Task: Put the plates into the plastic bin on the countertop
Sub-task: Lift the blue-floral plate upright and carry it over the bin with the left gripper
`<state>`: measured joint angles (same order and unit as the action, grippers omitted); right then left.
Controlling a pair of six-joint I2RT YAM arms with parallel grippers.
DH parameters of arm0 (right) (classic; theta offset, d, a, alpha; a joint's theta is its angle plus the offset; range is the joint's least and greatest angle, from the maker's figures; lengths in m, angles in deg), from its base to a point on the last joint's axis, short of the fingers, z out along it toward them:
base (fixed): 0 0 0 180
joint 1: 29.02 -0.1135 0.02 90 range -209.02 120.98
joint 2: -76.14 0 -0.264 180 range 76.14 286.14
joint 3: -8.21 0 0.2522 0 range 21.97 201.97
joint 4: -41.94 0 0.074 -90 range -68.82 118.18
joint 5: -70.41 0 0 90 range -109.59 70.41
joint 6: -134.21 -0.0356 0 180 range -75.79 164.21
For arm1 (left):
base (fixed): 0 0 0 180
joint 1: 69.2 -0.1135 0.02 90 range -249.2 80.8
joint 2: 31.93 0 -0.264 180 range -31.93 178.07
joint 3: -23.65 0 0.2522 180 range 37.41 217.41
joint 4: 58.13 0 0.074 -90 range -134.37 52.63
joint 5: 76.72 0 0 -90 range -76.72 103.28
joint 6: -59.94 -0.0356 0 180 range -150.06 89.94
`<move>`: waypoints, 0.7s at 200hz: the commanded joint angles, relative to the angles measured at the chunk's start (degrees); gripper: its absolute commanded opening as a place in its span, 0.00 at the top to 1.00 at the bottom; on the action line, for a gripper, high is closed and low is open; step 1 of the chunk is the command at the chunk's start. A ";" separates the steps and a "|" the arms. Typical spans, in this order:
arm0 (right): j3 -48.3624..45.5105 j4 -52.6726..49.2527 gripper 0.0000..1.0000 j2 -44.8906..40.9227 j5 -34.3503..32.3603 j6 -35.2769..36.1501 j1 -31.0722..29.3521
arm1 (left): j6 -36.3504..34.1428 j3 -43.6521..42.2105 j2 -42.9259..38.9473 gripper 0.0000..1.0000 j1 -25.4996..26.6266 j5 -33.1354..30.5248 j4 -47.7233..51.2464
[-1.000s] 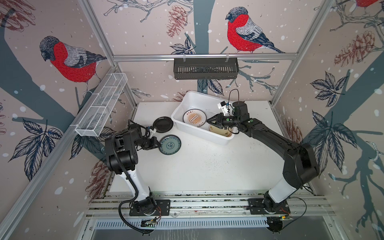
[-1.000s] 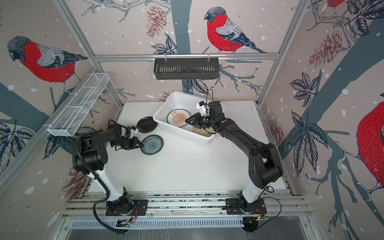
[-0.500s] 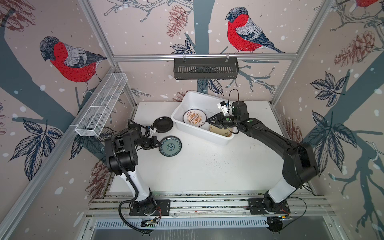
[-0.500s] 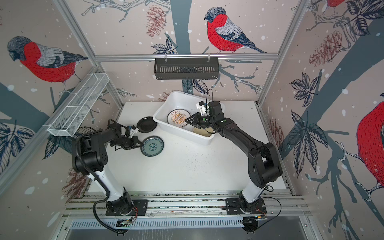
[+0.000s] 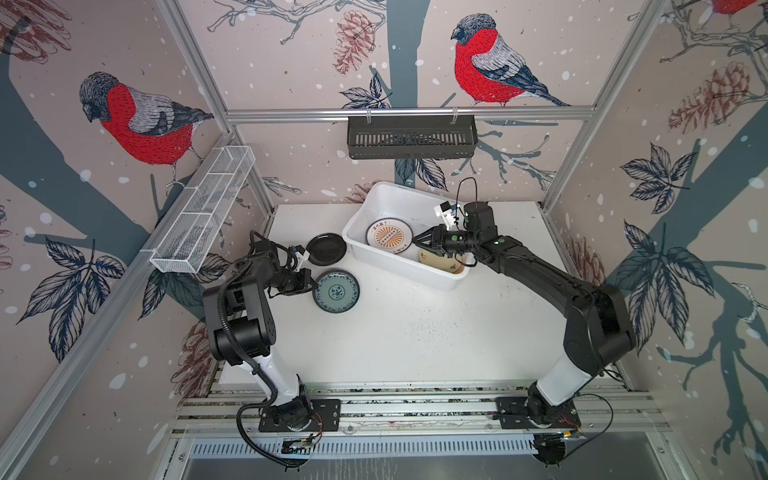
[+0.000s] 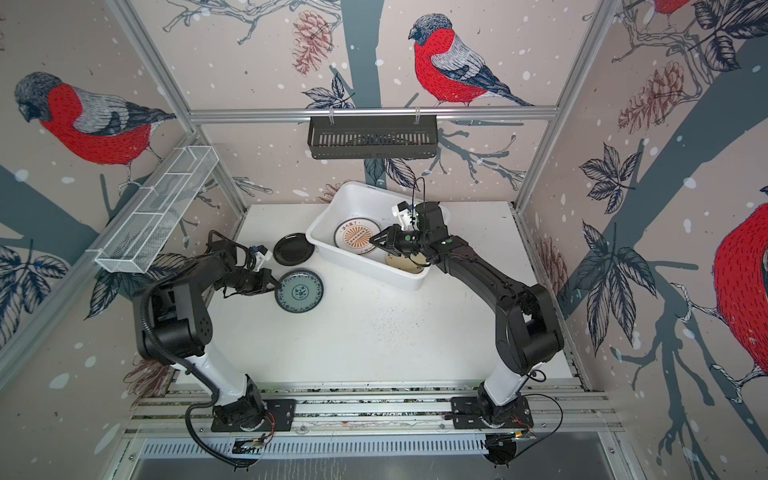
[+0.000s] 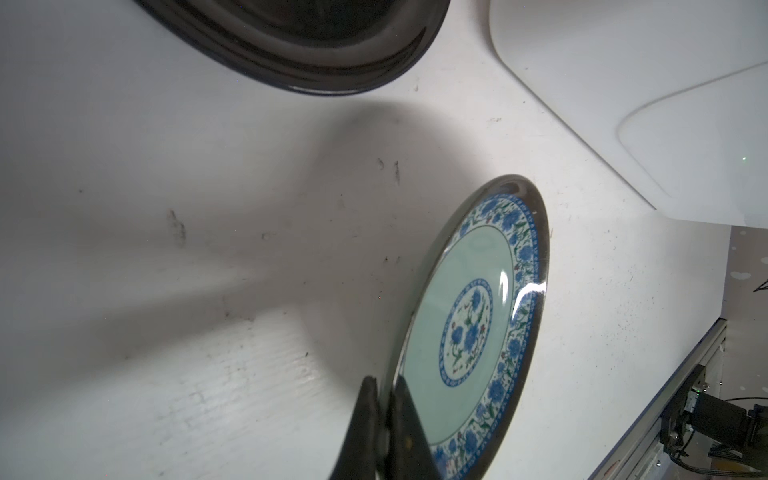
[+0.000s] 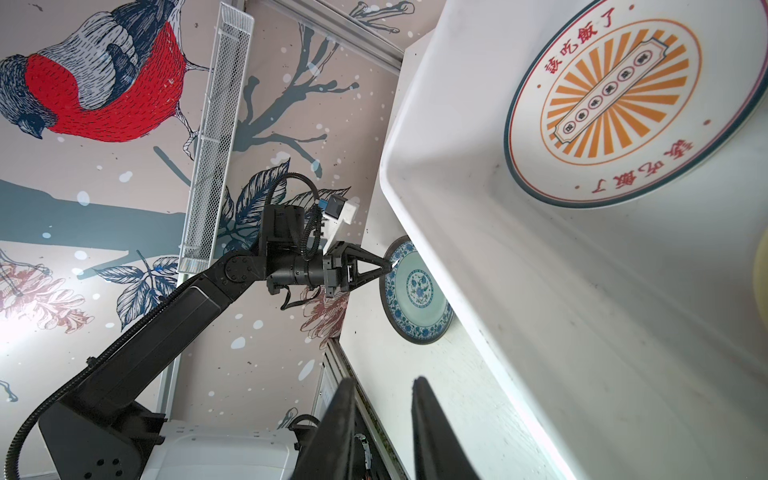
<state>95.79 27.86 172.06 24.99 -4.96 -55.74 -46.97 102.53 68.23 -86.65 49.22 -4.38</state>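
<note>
Four plates showed in both top views. Two were outside the bin: a black plate lying on the countertop and a teal plate held raised and tilted, near each other and just left of the bin. Two more lay inside that one bin: a sunburst plate flat on its floor, and a cream plate at the end nearer the right arm. One black basket hung on the back rail and one wire rack on the left wall. There were two grippers.

The left gripper was clenched on the teal plate's rim, on the side away from the bin; in the left wrist view its fingers pinched the edge between them. The right gripper hung over the middle of the bin with its jaws parted and nothing between them, as the right wrist view showed.

The cream plate was largely covered by the right gripper in the top views, and only a pale sliver showed in the right wrist view. The left wrist view cropped the black plate to an arc and the bin to one corner. The teal plate had left the countertop and was tilted. What the basket and rack held could not be made out.
</note>
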 commanded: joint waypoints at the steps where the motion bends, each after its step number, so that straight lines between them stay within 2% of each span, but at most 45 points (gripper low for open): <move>1: 1.29 -1.05 0.73 0.78 0.60 2.02 0.07 | -1.40 0.97 -1.84 1.00 -0.21 1.70 2.58; 88: 2.56 -3.07 0.72 1.38 1.03 3.90 0.69 | -2.51 3.76 -8.30 1.00 0.05 2.78 7.66; 140: 2.21 -2.50 0.72 1.42 1.83 3.90 1.57 | -2.52 7.84 -11.23 1.00 2.03 2.53 11.28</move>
<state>98.06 24.15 173.35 25.45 -2.10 -54.47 -48.45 108.52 58.48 -85.49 50.34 3.29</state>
